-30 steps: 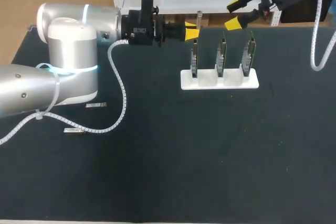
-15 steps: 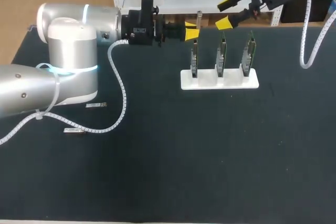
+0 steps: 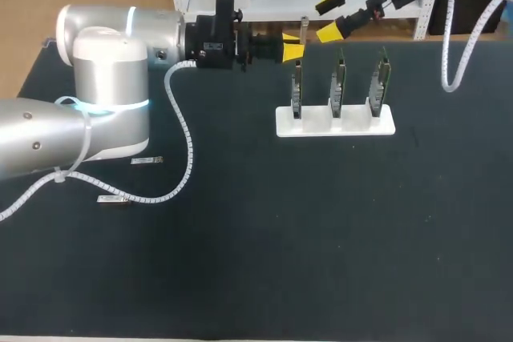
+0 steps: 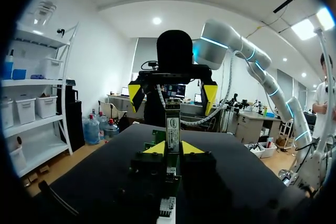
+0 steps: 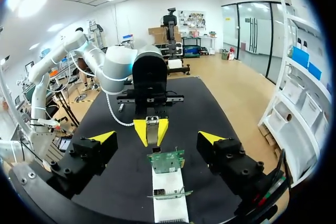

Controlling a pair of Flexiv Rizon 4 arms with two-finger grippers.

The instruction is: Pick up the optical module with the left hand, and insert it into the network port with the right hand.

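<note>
Two spare modules (image 3: pixel 114 198) lie nearest on the dark tabletop (image 3: pixel 321 238). Farther on, a white stand (image 3: pixel 353 126) holds three upright network port cards (image 3: pixel 340 86). Behind it, the left pincer (image 3: pixel 293 48) is clamped on the upright optical module (image 4: pixel 172 125). The right pincer (image 3: pixel 323 18) faces it, spread wide and empty.

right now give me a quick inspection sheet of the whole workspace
surface: black table top, dark and even
job's things: module upright in the left hand; white stand holding three boards on edge
clutter: two small metal pieces lying flat by the left arm
hands: left hand shut on the module; right hand open and empty, facing it from beyond the stand
cables: white coiled cable from the left arm lying on the table; right arm's cable hanging in a loop
surroundings: nothing seen reaching over the table
</note>
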